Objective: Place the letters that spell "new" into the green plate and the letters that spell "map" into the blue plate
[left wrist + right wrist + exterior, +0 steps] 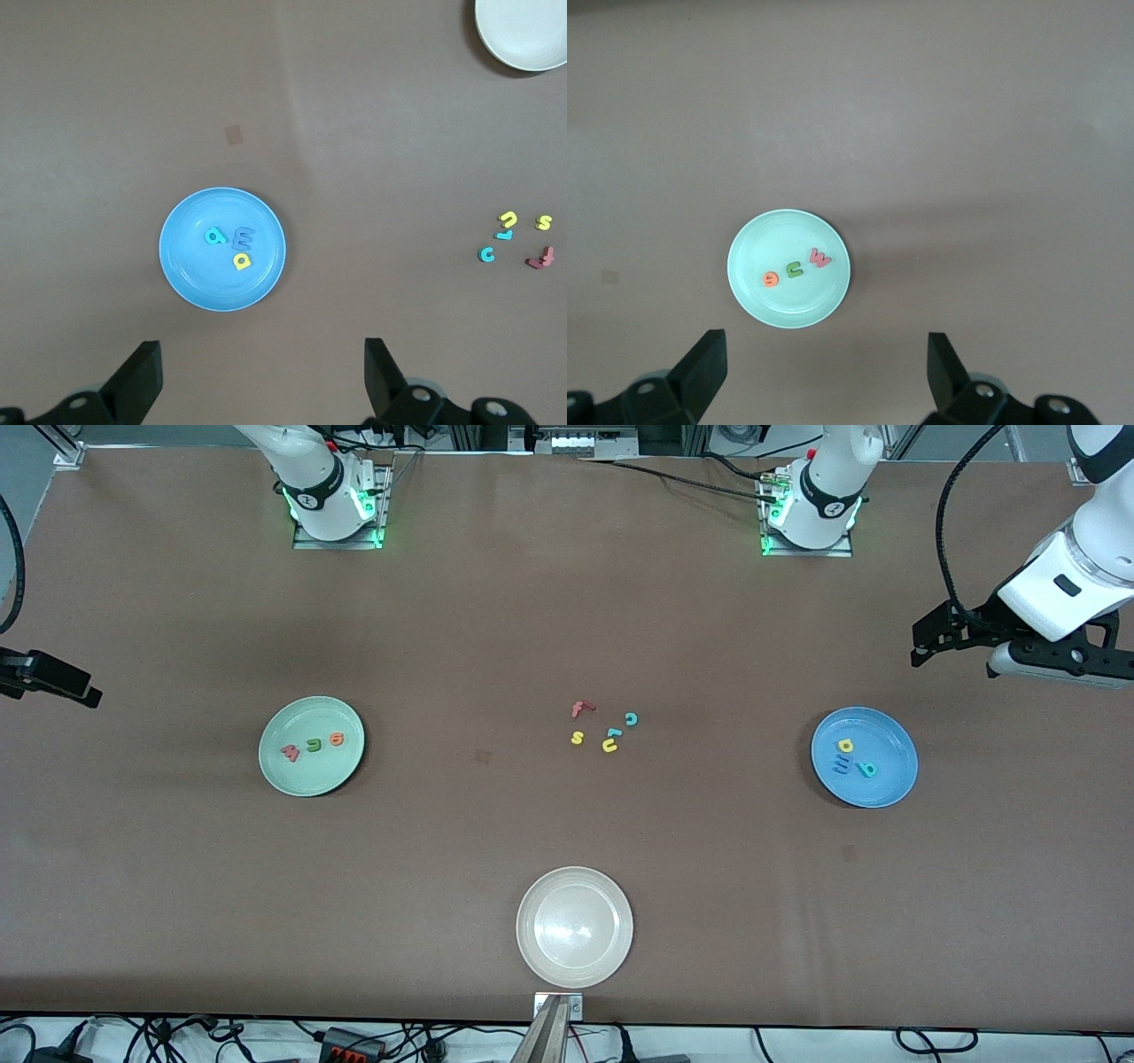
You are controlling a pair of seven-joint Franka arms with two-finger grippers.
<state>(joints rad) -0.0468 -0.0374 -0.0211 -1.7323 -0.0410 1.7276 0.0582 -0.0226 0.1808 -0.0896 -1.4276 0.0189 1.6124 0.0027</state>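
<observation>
The task looks done: the green plate [310,775] holds the 3 "new" letters [313,745], the blue plate [886,788] the 3 "map" letters [849,758], and both the left claw [263,372] and right claw [827,367] hang open and empty above the surface

Light: bright, even, from overhead
Shadows: soft, faint, beside the plates
Glare: sheen on whitish-beige plate [574,927]
Focus: sharp throughout

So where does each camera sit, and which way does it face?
Front view: high, across from the bases, over the whole table; both arms show, left gripper open above the blue plate's end.
Left wrist view: looks down at blue plate; own open fingers show.
Right wrist view: looks down at green plate; own open fingers show.
Shared: front and left wrist both show the whitish-beige plate.
</observation>
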